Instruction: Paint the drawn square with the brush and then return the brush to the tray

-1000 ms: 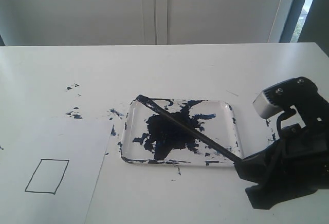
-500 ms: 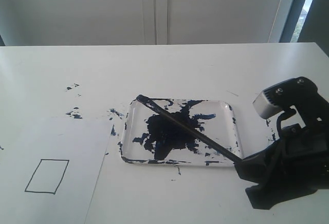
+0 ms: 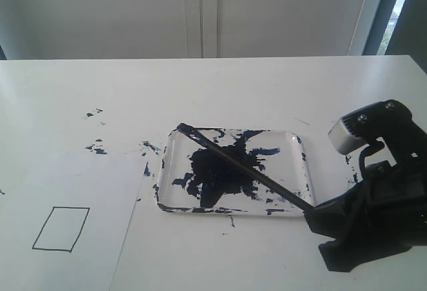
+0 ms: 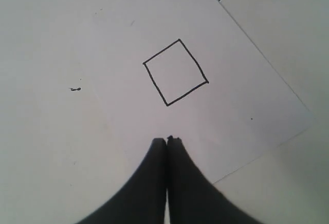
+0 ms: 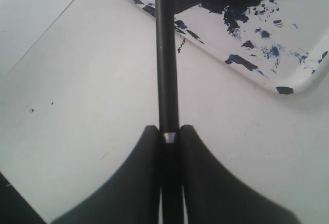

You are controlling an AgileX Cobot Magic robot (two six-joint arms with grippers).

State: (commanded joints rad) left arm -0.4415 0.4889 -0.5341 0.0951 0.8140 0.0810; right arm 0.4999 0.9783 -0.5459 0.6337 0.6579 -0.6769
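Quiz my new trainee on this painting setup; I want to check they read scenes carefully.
1. True or false: the drawn square already has paint inside.
2. The right gripper is shut on: A the brush, B a cloth, C nothing?
3. What does the brush lie across?
Key: 1 false; 2 A; 3 the tray.

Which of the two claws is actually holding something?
The right gripper: its jaws pinch the end of the brush that reaches across the tray. The left gripper is shut too, but empty, over the paper by the drawn square.
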